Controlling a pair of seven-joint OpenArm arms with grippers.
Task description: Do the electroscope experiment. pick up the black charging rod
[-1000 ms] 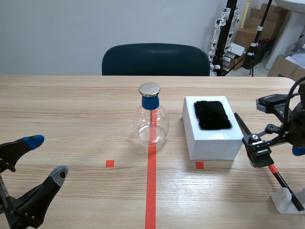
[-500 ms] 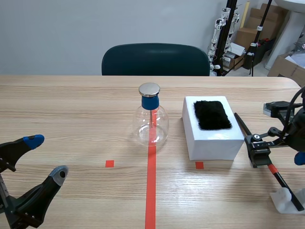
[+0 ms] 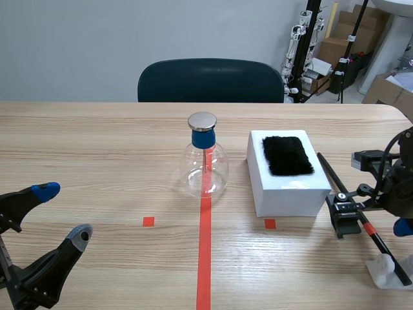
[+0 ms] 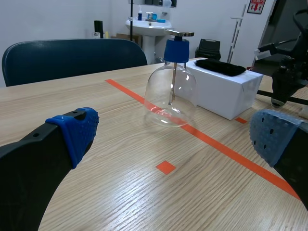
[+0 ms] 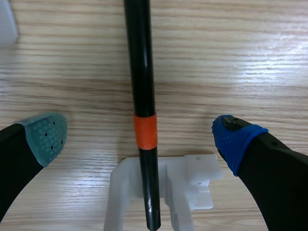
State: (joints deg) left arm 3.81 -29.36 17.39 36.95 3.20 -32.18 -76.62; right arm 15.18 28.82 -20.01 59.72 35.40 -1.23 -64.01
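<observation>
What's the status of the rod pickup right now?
Done: the right tool is open, with one finger on each side of the black rod. In hand: nothing is gripped, and the rod lies in its white stand. Left: close and lift.

Nothing can be read; the red wall sign (image 4: 255, 6) is too small to make out.

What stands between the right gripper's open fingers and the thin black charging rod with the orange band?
Nothing visible. The thin black charging rod sits centred between the fingers of the open right gripper, its end resting in a white plastic stand.
</observation>
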